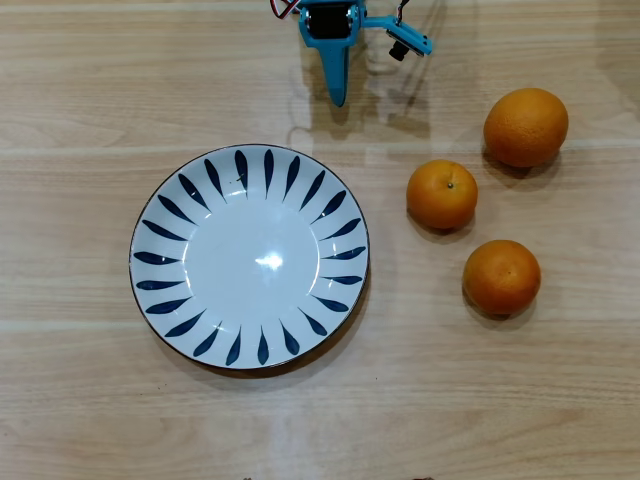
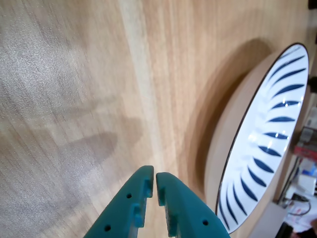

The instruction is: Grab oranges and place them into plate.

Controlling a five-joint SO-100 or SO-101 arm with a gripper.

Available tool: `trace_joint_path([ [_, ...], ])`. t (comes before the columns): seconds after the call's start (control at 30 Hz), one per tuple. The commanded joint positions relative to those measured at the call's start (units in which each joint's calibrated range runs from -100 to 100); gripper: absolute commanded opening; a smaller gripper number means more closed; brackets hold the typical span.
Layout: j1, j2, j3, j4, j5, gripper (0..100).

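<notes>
While my blue plastic two-finger gripper (image 1: 338, 97) hangs at the top edge of the overhead view, its fingers are pressed together into a single point aimed down toward the plate's upper rim. The wrist view confirms it: the two teal fingertips of the gripper (image 2: 154, 181) sit almost touching, with only a hairline slit between them and nothing pinched there.

I see the round white ceramic plate with dark blue leaf strokes around its rim (image 1: 160, 257) resting on the light wooden table (image 1: 70, 90), left of centre in the overhead view, and it holds no fruit. In the wrist view the same plate (image 2: 277, 119) fills the right side, seen edge-on and tilted by the camera angle, casting a soft shadow onto the wood beside it.

All three oranges lie on the table to the right of the plate in the overhead view, none touching it or each other. The large round orange with dimpled skin (image 1: 526, 126) sits farthest up and right. The smaller orange with a visible stem dot (image 1: 442, 194) lies nearest the plate, just beside its right rim. The third small orange (image 1: 501, 277) rests below and to the right of that one.

The gripper is well apart from every orange.
</notes>
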Motion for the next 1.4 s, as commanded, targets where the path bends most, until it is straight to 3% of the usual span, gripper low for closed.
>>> trace_joint_path([
  [0.0, 0.1, -0.7, 0.1, -0.1, 0.1, 2],
  [0.53, -0.5, 4.2, -1.9, -0.1, -0.2, 2],
  [0.73, -7.5, 16.1, -21.1, 1.0, -0.2, 2],
  [0.87, -10.8, 22.1, -38.6, 14.3, -0.7, 2],
  [1.1, -12.6, 36.5, -70.7, 39.6, -8.8, 2],
  [1.27, -21.8, 50.5, -84.5, 43.2, -15.2, 2],
  [1.37, -24.7, 53.5, -86.9, 43.1, -23.4, 2],
])
